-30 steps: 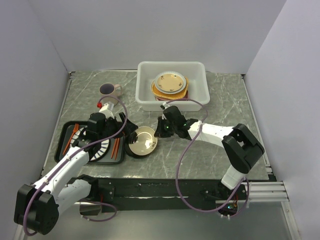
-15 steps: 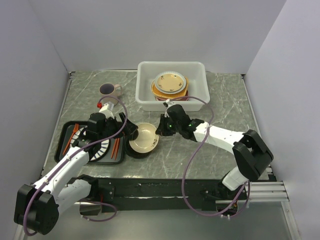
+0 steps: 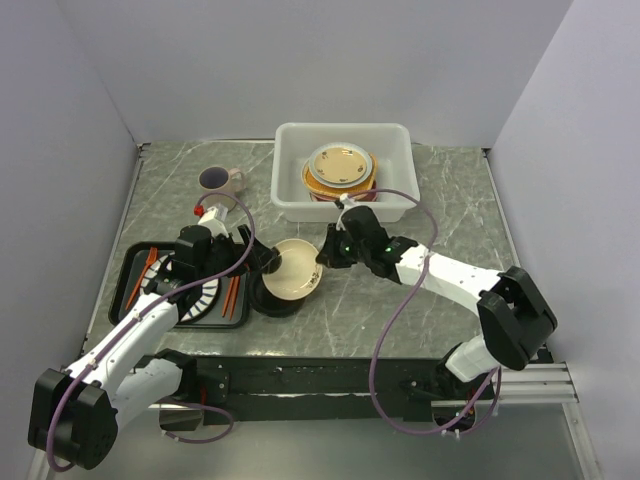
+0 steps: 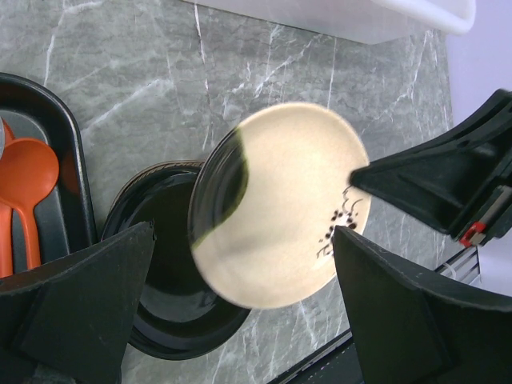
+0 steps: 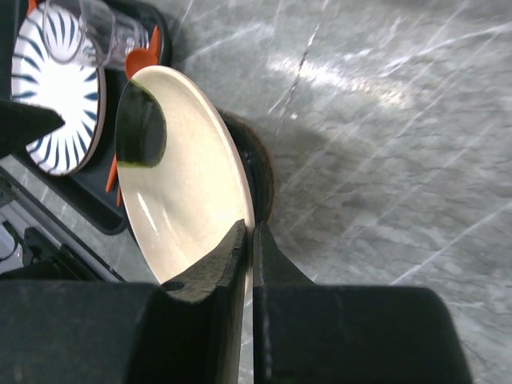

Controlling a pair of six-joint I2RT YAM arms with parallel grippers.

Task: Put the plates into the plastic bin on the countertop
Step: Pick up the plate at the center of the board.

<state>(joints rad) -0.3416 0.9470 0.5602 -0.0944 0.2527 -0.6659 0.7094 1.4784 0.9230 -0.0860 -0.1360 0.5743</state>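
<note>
Top view: my right pincer (image 3: pixel 325 257) is clenched on the rim of a cream plate (image 3: pixel 291 272). The plate tilts just to the pincer's left, above a dark plate (image 3: pixel 272 303) on the desk (image 3: pixel 450 210). The bin (image 3: pixel 295 210) sits just behind the pincer, with plates (image 3: pixel 340 165) stacked inside.

Left wrist view: my left pincer (image 4: pixel 240 240) gapes, released, with the cream plate just ahead of its fingers.

Right wrist view: the jaws pinch only the thin edge. I judge the plate stiff, glazed, slippery and breakable, so a deeper bite on the rim would be safer.
</note>
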